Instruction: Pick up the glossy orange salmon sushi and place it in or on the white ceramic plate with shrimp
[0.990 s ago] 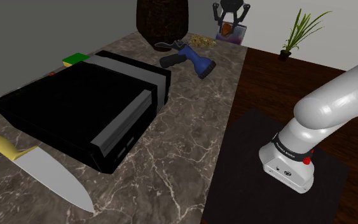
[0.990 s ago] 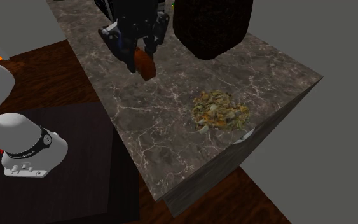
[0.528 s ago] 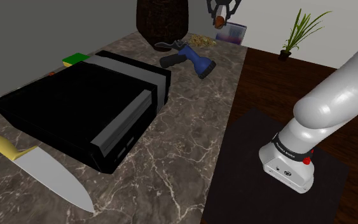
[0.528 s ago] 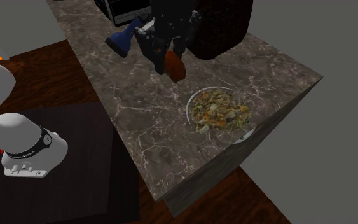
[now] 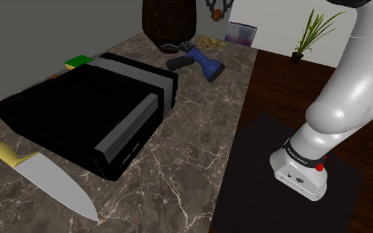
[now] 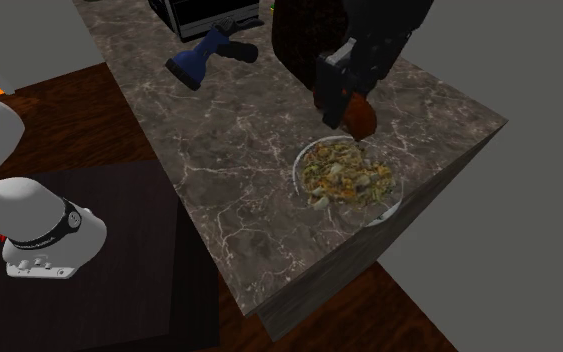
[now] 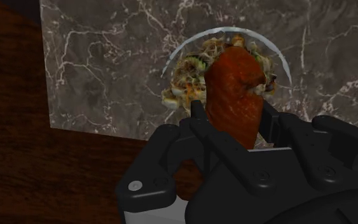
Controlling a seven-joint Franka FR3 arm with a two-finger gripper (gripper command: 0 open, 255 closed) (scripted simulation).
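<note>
Orange-red salmon sushi (image 7: 233,95) is clamped between the black fingers of the gripper (image 6: 349,98), with its long axis running along them and its tip pointing down. Straight beyond that tip, not touching it, lies the shrimp plate (image 7: 179,52), close to the marble countertop's (image 6: 229,200) end edge. I judge the release needs only a straight descent.

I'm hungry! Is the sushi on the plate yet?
Not yet. The gripper clasps the sushi in the air over the plate.
</note>
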